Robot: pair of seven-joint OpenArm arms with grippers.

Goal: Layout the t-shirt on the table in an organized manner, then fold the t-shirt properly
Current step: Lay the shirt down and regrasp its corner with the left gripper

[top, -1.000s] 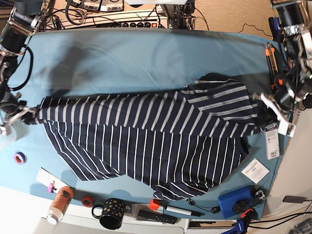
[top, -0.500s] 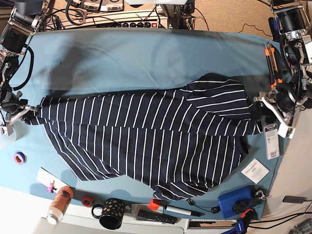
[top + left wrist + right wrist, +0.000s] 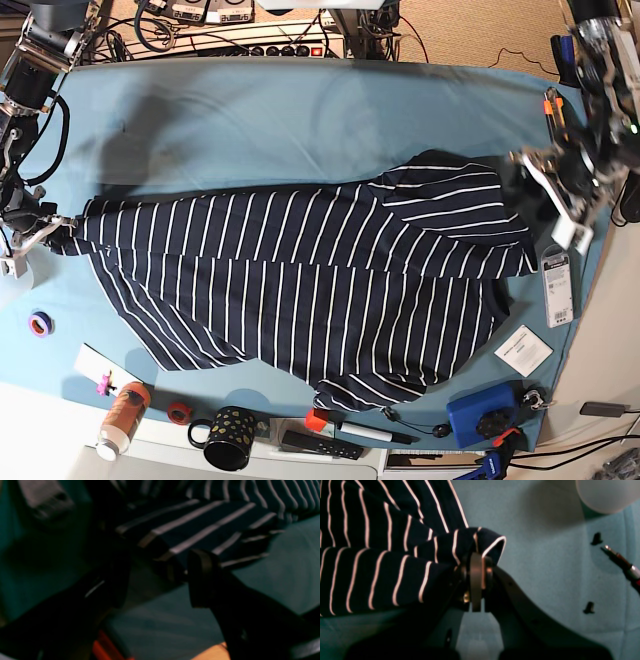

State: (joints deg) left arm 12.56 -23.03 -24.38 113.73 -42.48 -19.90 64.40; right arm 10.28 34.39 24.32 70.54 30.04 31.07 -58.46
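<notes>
1 t-shirt (image 3: 300,290) is spread across the middle of the table (image 3: 300,110), with its top layer folded over in a long band. It is soft, dark blue cloth with thin white stripes. 1 bunched corner (image 3: 480,542) is pinched tight between the pressed-together fingers of the right gripper (image 3: 476,580), at the table's edge in the base view. The other end of the shirt (image 3: 200,527) lies just in front of the left gripper (image 3: 160,580). Its 2 dark fingers (image 3: 202,577) are spread apart, and no cloth is held between them. The table cover is smooth and light blue-green. Only the base view shows a spotted black mug (image 3: 228,437) and a blue box (image 3: 482,415) near the front edge.
</notes>
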